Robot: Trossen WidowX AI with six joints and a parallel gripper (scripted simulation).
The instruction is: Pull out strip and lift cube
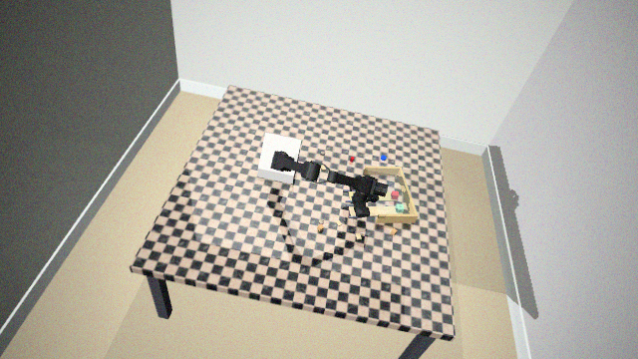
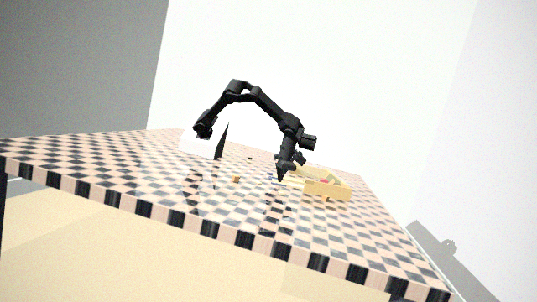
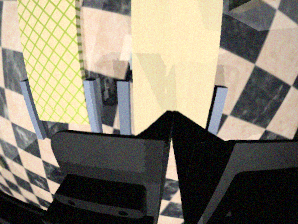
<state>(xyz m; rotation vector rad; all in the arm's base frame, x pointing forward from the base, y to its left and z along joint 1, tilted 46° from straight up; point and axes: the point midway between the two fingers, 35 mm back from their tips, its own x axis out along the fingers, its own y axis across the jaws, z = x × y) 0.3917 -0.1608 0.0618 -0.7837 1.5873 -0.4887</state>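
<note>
My gripper (image 1: 361, 213) (image 2: 279, 178) (image 3: 171, 116) is shut, pointing down, with its tips at the near end of a plain pale yellow strip (image 3: 176, 30). I cannot tell whether the tips touch it. A second strip (image 3: 49, 43), yellow-green with a hatched pattern, lies parallel to its left. Thin blue posts (image 3: 127, 106) stand at the strips' near ends. The strips run into a wooden tray (image 1: 399, 218) (image 2: 331, 193) just beyond the gripper. A red cube (image 1: 395, 194) (image 2: 324, 180) and a green cube (image 1: 399, 208) sit inside the tray. No label is readable on either cube.
The arm's white base block (image 1: 280, 150) (image 2: 190, 147) stands behind, left of the tray. A small red cube (image 1: 352, 160) and a blue one (image 1: 383, 158) lie beyond the tray. Small tan bits (image 1: 320, 227) (image 1: 359, 237) (image 2: 236, 179) lie on the checkered table in front.
</note>
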